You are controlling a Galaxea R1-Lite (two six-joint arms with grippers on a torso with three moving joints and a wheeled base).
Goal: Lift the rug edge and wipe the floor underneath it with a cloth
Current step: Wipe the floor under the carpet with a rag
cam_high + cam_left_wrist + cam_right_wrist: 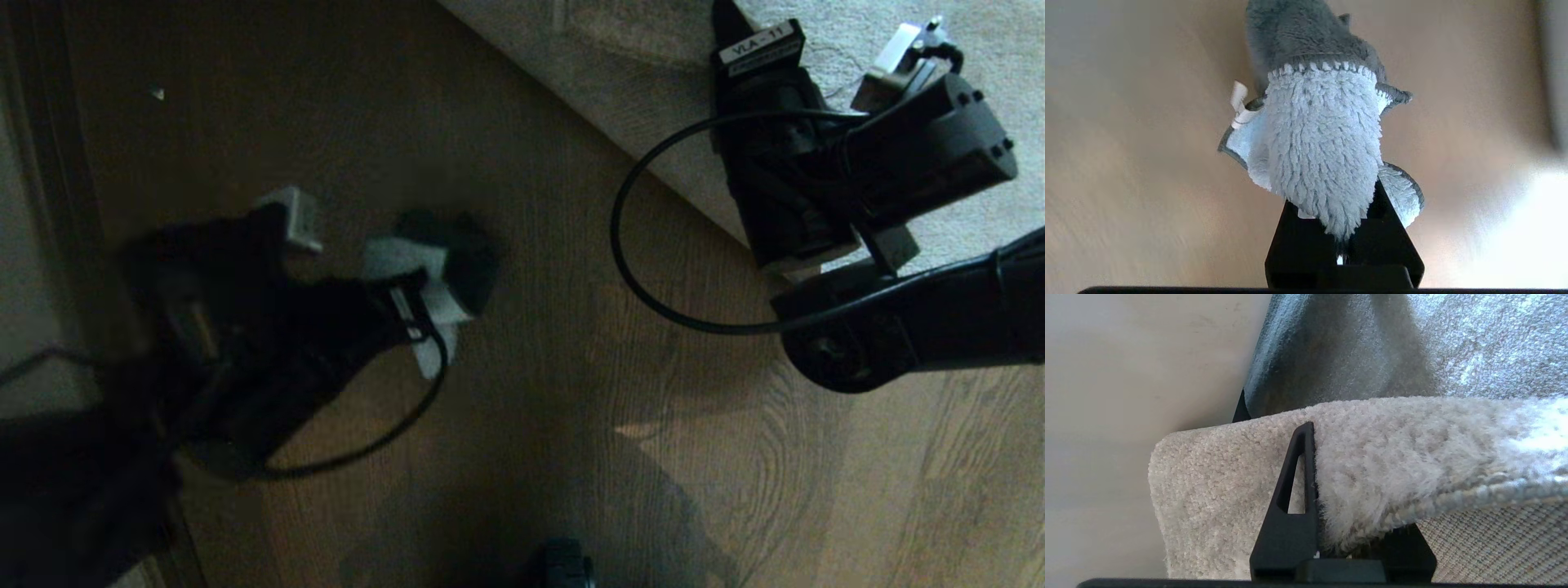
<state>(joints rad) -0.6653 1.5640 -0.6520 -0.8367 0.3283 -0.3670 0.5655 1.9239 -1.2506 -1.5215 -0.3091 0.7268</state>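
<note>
My left gripper [424, 286] hangs over the dark wooden floor [571, 367], blurred, and is shut on the cloth [400, 257]. The left wrist view shows the cloth [1323, 143] as pale and shaggy with a grey side. It drapes over the left gripper [1337, 212] and hides the fingertips. My right gripper [763, 163] sits at the rug edge [588, 122] at the upper right. In the right wrist view the right gripper [1345, 465] is shut on the plush rug edge [1392, 457], which is raised and bent over, showing woven backing [1502, 547]. One finger [1294, 490] shows; the other is hidden by pile.
The pale rug [620, 73] fills the upper right of the head view. A dark skirting and pale wall [24, 204] run down the left side. A black cable [620, 229] loops from the right arm over the floor. A small light speck [157, 93] lies on the boards.
</note>
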